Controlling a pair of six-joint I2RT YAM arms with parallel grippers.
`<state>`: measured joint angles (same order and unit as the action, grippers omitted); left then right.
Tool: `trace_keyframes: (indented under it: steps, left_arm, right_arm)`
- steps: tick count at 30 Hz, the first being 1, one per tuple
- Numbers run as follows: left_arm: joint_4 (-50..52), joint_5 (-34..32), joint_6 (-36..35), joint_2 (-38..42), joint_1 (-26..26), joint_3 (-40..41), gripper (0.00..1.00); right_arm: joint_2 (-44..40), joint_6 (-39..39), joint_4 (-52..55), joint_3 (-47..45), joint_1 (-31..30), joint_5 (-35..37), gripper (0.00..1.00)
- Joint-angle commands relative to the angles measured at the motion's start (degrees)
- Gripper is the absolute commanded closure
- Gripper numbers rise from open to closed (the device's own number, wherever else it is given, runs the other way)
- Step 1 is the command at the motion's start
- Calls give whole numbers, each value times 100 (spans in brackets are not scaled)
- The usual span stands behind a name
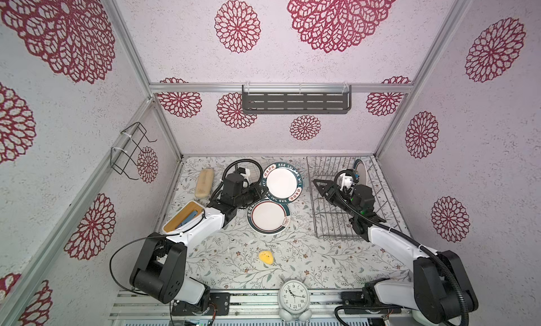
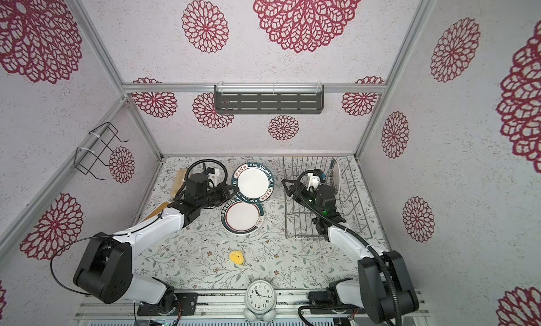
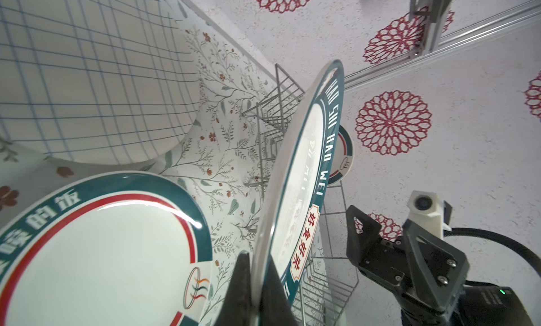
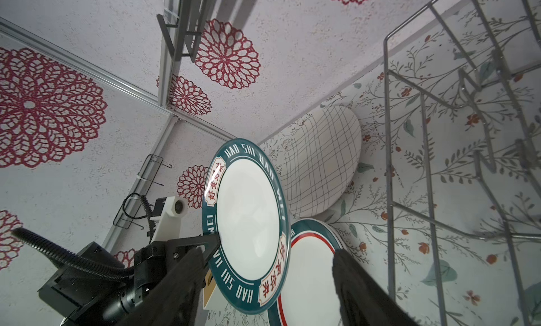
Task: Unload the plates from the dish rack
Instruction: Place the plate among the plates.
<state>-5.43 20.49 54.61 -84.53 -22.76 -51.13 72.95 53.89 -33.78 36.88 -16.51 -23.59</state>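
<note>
Left fingers (image 3: pixel 243 280) pinch the glossy round teal-rimmed plate (image 3: pixel 304 166); right fingers (image 4: pixel 360 289) gape, seemingly empty, by the wire dish rack (image 1: pixel 325 222).

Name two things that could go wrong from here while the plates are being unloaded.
1. The left gripper pinches only the thin rim of the tilted lettered plate between its fingers. The plate might pivot or slip onto the red-ringed plate lying flat below.
2. The open right gripper sits close beside that plate, with its arm over the dish rack. Pulling away, it could bump the plate or snag the wires.
</note>
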Motion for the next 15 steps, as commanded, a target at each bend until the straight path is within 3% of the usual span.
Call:
trace_keyframes:
  steps: [1,15]
  left_arm:
    - [217,-53,-249,263,114,87,100]
    - [1022,-45,-451,-49,207,194,100]
  right_arm:
    - [-261,-337,224,291,29,194,27]
    - [-290,-457,411,293,26,290,24]
